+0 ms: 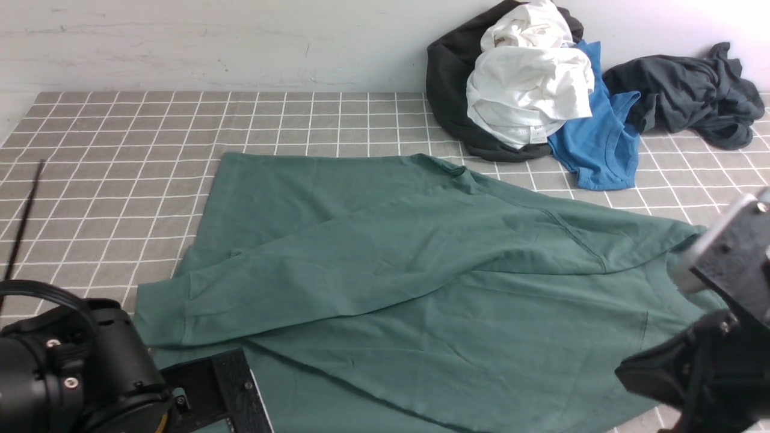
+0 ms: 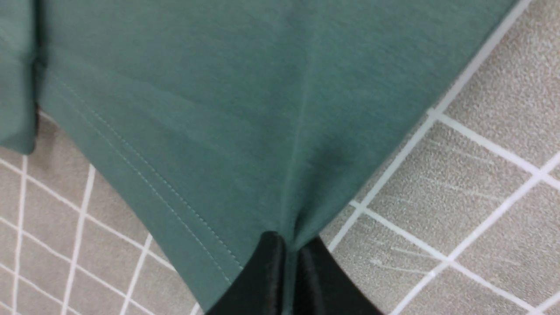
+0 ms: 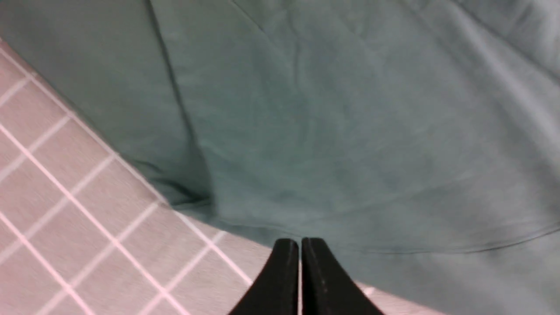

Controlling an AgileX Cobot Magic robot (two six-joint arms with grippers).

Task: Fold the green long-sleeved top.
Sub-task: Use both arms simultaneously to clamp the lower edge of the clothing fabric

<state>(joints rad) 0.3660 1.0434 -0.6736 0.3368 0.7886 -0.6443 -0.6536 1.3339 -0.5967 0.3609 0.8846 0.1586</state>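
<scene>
The green long-sleeved top (image 1: pixel 391 270) lies spread on the checked table, one sleeve folded across its body toward the left. In the left wrist view my left gripper (image 2: pixel 292 245) is shut on a corner of the top (image 2: pixel 218 109) beside its stitched hem, and the cloth puckers into the black fingers. My right gripper (image 3: pixel 300 243) hangs over the top's edge (image 3: pixel 328 131), its fingers together with only a hairline slit and no cloth visibly pinched. In the front view the arms' bodies and my right gripper's fingers show, the left arm (image 1: pixel 78 373) at the lower left and the right arm (image 1: pixel 710 361) at the lower right.
A heap of clothes sits at the back right against the wall: a black garment (image 1: pixel 448 78), a white one (image 1: pixel 529 90), a bright blue shirt (image 1: pixel 601 138) and a dark grey garment (image 1: pixel 686 90). A thin black cable (image 1: pixel 24 216) rises at the far left.
</scene>
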